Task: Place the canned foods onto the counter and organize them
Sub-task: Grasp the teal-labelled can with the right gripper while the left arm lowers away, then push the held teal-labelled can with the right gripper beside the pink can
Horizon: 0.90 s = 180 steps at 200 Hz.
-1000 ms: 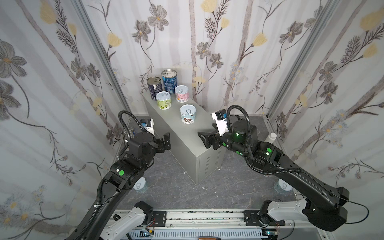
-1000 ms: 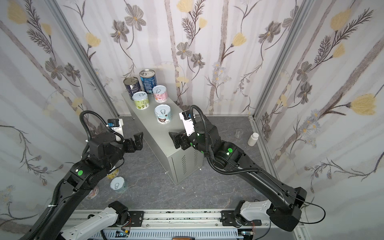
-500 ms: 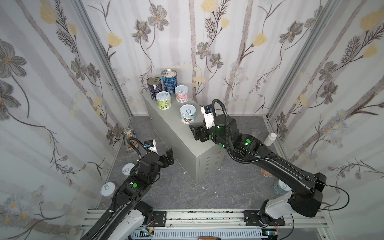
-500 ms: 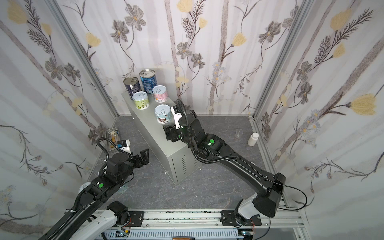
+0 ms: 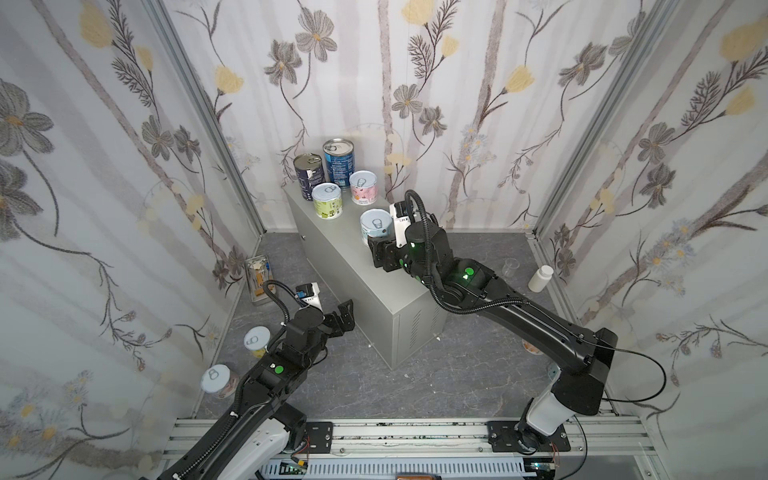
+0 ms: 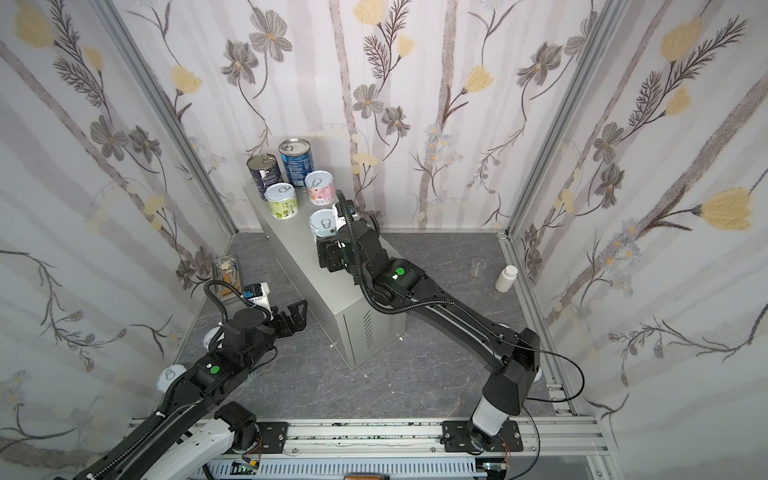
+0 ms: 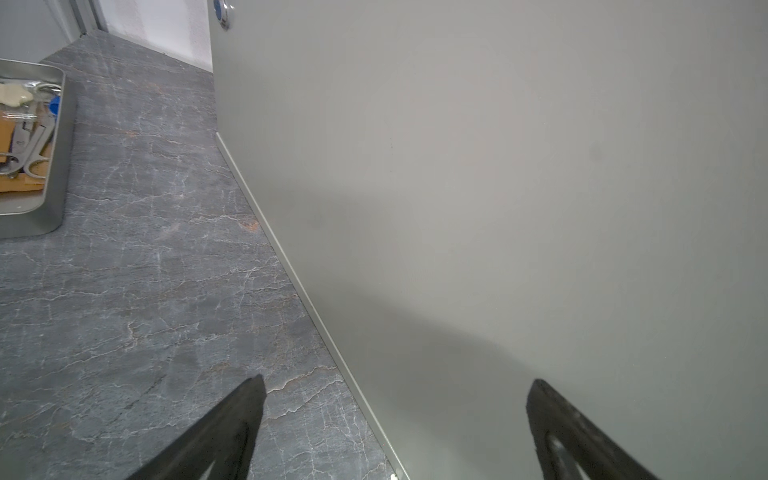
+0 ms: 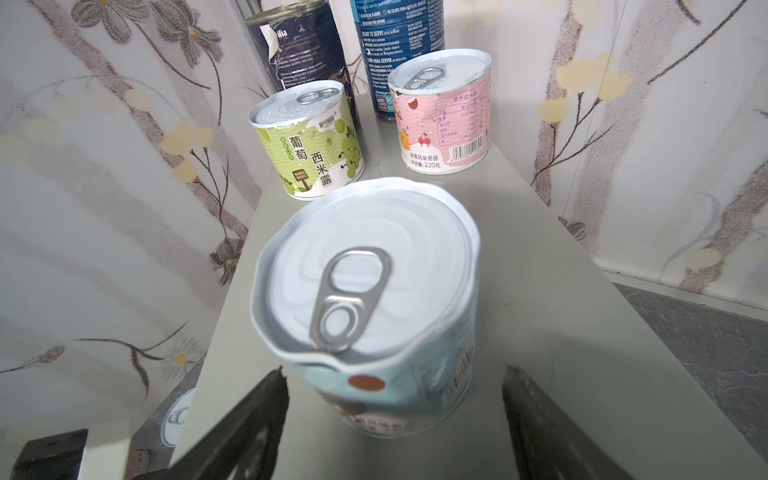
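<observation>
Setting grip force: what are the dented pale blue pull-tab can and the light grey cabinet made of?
Pale blue can: probably thin metal, satin lid, printed label; its rim is buckled. Light grey cabinet: seemingly painted sheet metal, matt; punched vent slits.

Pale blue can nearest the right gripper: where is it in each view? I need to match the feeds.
In both top views: the pale blue can stands near picture centre, on the counter, apart from the other cans.
Left wrist: not in it.
Right wrist: picture centre, close up.
Landmark: the green-label can, behind it in all three.
</observation>
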Motion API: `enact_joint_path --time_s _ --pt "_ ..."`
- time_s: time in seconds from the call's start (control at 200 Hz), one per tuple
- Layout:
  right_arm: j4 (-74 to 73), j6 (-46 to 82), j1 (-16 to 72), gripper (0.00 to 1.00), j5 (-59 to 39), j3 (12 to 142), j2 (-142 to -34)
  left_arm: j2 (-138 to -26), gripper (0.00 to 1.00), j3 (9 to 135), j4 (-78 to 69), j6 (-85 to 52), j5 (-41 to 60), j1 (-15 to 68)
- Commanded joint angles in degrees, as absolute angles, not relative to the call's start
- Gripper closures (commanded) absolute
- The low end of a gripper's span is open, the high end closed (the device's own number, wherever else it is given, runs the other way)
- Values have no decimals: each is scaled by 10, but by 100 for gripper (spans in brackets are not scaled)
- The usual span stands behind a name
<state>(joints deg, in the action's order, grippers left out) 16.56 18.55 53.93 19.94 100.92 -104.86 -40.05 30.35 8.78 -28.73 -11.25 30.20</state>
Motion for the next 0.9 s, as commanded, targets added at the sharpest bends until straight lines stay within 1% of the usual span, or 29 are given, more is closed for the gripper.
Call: enact_joint_path --time_s 0.0,0.18,0.415,0.894 --pt "146 188 539 20 230 1027 -1064 -399 0 296 60 -298 -108 304" --pt "159 179 537 22 244 1059 -1094 -397 0 287 55 -303 -102 307" --pt "169 174 524 23 243 1086 -1119 -400 0 281 46 -305 -96 309" --pt "156 142 495 23 188 1101 -1149 -413 0 273 37 -310 -92 312"
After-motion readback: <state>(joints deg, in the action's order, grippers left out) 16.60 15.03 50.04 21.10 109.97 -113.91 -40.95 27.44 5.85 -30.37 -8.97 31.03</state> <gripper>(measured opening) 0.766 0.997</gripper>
